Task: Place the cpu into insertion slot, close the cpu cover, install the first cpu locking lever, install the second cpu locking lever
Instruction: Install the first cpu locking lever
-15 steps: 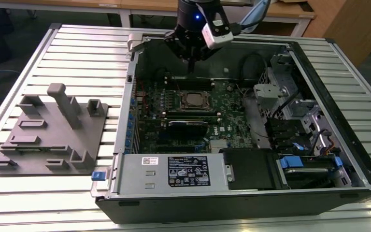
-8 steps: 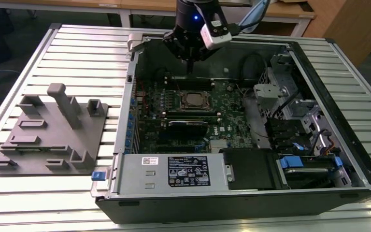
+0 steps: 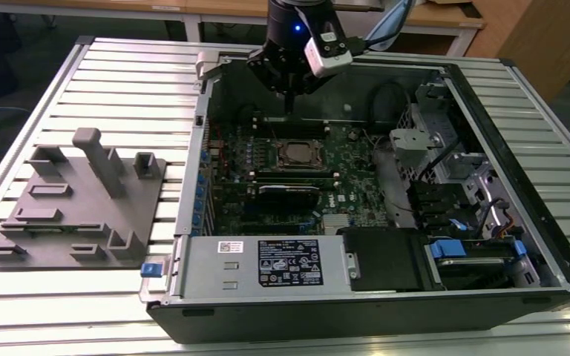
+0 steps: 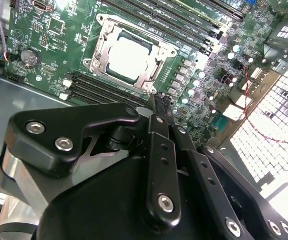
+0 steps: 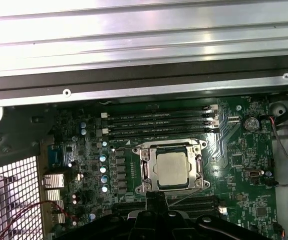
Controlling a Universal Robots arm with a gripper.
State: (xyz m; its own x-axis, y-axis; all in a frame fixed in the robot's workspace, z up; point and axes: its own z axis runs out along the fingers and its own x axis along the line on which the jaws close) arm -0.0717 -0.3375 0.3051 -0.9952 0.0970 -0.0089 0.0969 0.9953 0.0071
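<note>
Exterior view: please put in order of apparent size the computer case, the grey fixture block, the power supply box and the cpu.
1. computer case
2. grey fixture block
3. power supply box
4. cpu, by far the smallest

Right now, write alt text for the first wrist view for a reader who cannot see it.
A silver-grey cpu sits in the insertion slot on a green motherboard, framed by the silvery cpu cover. The black claw reaches in close to one edge of the slot; four long memory slots lie between the slot and the metal case wall.
</note>
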